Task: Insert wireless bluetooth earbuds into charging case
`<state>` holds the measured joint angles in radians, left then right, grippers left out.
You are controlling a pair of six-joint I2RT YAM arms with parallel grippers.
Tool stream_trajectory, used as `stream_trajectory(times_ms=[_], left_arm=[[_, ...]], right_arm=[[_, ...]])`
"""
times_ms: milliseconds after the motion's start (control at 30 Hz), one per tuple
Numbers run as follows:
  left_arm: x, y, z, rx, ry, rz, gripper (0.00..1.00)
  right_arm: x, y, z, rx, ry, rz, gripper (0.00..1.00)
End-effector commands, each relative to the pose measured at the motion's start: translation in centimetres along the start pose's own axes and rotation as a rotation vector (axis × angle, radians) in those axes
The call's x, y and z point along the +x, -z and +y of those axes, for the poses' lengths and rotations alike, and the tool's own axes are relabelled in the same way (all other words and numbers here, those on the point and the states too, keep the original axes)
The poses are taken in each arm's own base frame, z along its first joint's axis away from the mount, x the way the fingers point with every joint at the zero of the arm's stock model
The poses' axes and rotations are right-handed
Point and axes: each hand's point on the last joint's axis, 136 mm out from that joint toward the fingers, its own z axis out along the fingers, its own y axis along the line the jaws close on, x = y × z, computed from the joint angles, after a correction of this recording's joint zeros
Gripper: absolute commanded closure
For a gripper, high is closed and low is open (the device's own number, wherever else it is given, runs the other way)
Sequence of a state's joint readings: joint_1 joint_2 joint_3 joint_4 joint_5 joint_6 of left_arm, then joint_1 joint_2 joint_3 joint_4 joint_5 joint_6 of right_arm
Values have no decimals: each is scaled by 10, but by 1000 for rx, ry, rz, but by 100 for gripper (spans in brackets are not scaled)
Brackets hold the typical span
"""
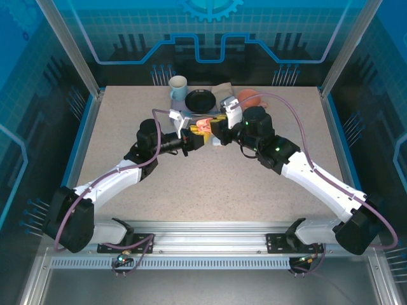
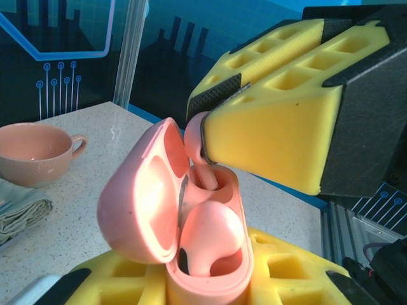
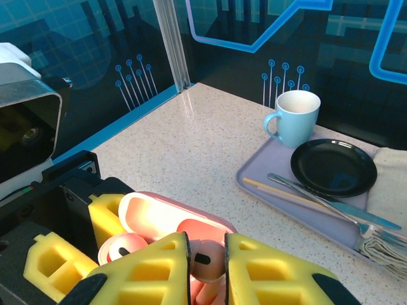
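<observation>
Bench [image 1: 210,184]: speckled; at its far side stood a grey tray [image 3: 267,162] with a blue mug [image 3: 294,117] and a black plate [image 3: 334,166]. The tray's right end was cut off.
Right fingers [image 3: 175,264]: almost together, pinching the pink earbud over the case.
Left fingers [image 2: 143,283]: pressed on the case from both sides, their nearer parts cut off below.
Charging case [image 2: 143,203]: pink, lid open, its bottom hidden between the yellow pads.
Pinched earbud [image 2: 194,136]: stem reaching into the far socket, head half covered.
Second earbud [image 2: 210,238]: seated in the near socket.
</observation>
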<state>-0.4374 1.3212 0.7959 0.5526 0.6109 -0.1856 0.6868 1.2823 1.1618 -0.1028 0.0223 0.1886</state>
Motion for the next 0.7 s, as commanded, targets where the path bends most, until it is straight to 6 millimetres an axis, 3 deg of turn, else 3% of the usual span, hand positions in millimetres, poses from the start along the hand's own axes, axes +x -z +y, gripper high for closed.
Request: stream_trajectory(times_ms=[0, 233, 367, 500, 667], left_arm=[[-25, 3, -6, 11, -53, -60, 100], [-26, 2, -5, 5, -56, -62, 100], [-26, 2, -5, 8, -59, -62, 100], [-23, 2, -5, 15, -59, -55, 100], [-17, 3, -8, 27, -88, -44, 100]], right_arm=[[4, 4, 14, -50, 29, 1, 82], [9, 6, 17, -47, 37, -1, 80], [7, 8, 14, -33, 28, -7, 68], [-17, 19, 8, -19, -32, -63, 49], [-52, 35, -16, -26, -172, -108, 40]])
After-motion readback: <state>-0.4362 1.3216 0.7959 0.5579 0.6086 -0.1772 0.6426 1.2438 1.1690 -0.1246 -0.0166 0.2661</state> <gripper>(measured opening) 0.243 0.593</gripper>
